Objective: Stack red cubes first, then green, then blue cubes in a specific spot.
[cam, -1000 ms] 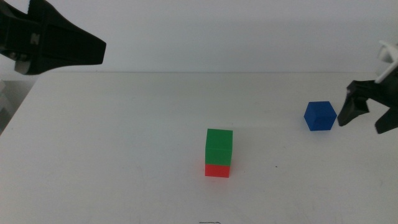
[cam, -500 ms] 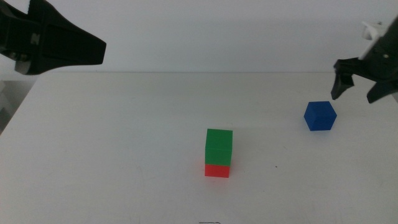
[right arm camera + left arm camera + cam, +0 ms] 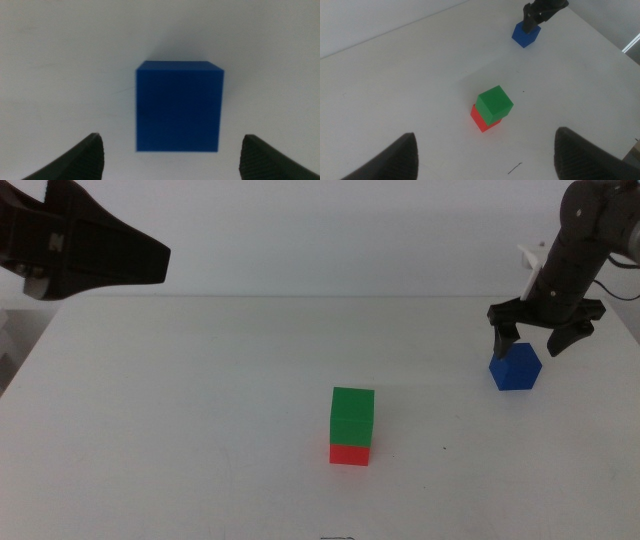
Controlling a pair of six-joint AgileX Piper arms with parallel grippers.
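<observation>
Right gripper [image 3: 535, 338] has swung in from the right edge of the middle view since a second ago and now hangs directly over the blue cube [image 3: 515, 367], fingers spread wide with a tip on either side of it. Nothing else has budged: the green cube [image 3: 352, 416] still sits on the red cube [image 3: 349, 453] at lower centre, and the blue one is well apart from them, over at the right.

The right wrist view shows the blue cube [image 3: 178, 105] sitting squarely in the gap between the open jaws, pretty well centred, faces roughly lined up with them. So my guess is the step in hand is the pick. To do it cleanly I'd drop straight down without drifting sideways, get the tips low on the side faces, then close evenly so the cube doesn't twist.

Left gripper [image 3: 85, 250] is just parked in the upper left of the middle view, jaws wide apart, looking down at the stack from its wrist camera.

Worth noting: green looks a touch rotated on red, so the blue placement will want care.
</observation>
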